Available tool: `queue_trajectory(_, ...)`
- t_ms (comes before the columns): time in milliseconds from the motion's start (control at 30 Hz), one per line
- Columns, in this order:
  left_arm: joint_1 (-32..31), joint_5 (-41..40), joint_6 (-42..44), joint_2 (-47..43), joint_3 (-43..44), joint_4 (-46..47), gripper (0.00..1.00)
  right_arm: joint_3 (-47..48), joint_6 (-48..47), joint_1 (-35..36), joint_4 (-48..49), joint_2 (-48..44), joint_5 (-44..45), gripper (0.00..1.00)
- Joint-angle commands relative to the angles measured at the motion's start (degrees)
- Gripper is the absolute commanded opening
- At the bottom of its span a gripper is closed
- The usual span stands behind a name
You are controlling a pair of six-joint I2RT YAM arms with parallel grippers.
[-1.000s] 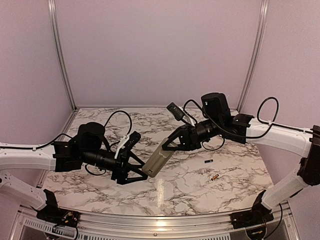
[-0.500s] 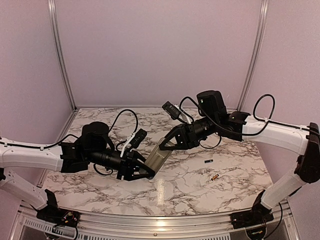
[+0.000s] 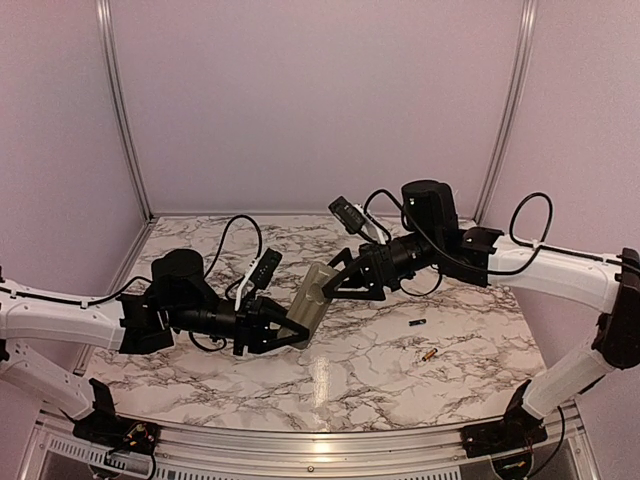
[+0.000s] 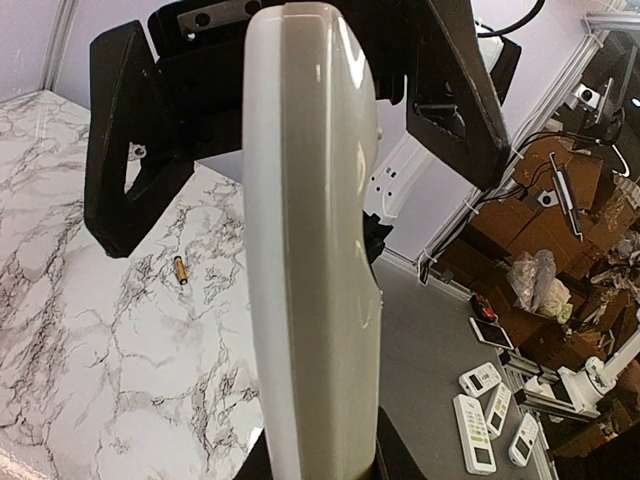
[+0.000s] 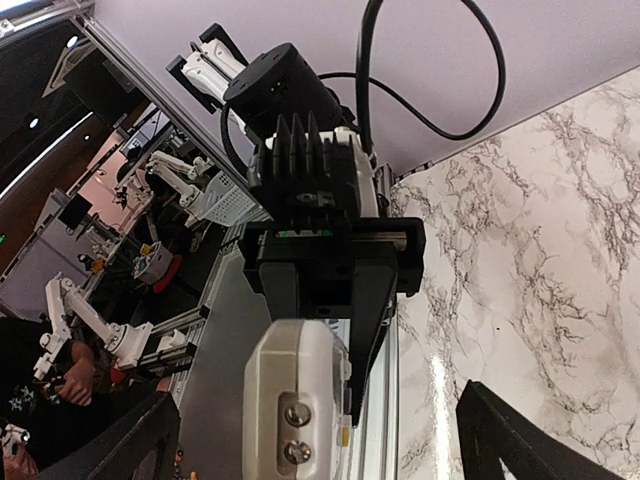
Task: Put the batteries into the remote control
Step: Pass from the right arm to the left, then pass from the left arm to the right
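Observation:
The remote control point(image 3: 310, 297) hangs tilted above the table's middle, greyish back showing. My left gripper point(image 3: 285, 325) is shut on its lower end; in the left wrist view the remote control point(image 4: 310, 250) rises between my dark fingers. My right gripper point(image 3: 340, 280) stands open around the upper end, its fingers point(image 4: 125, 150) spread clear of both sides. The right wrist view shows the remote's end point(image 5: 297, 400) with two metal contacts. On the marble to the right lie the batteries: a blackish one point(image 3: 417, 323) and a gold one point(image 3: 429, 354), also in the left wrist view point(image 4: 181, 270).
Pale walls and aluminium posts point(image 3: 508, 110) close in the table point(image 3: 200, 385) on three sides. Both arms reach toward the middle, almost meeting. Beyond the table, the left wrist view shows several spare remotes point(image 4: 480, 420) on a grey bench and cardboard boxes.
My left gripper has closed on the remote's lower end. My right gripper, shut on the remote until now, has opened and let it go. The remote has shifted slightly up.

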Motion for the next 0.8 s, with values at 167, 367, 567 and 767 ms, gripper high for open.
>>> queue_trajectory(167, -0.3, -2.3, -8.9, 2.5, -2.9, 23.1, 0.05, -6.5, 13.1, -0.3, 23.7, -2.3, 4.0, 0.9)
queue_trajectory(367, -0.3, -2.1, -13.5, 7.1, -2.9, 29.4, 0.05, -5.7, 14.0, 0.2, 26.4, -1.8, 8.5, 0.84)
queue_trajectory(567, -0.3, -2.9, -14.8, 8.2, -3.5, 32.0, 0.05, -5.6, 15.6, 0.4, 28.1, -0.2, 9.4, 0.72)
queue_trajectory(767, -0.3, -4.1, -15.2, 9.3, -3.4, 33.5, 0.05, -6.4, 16.3, 0.4, 29.4, 0.4, 10.1, 0.62)
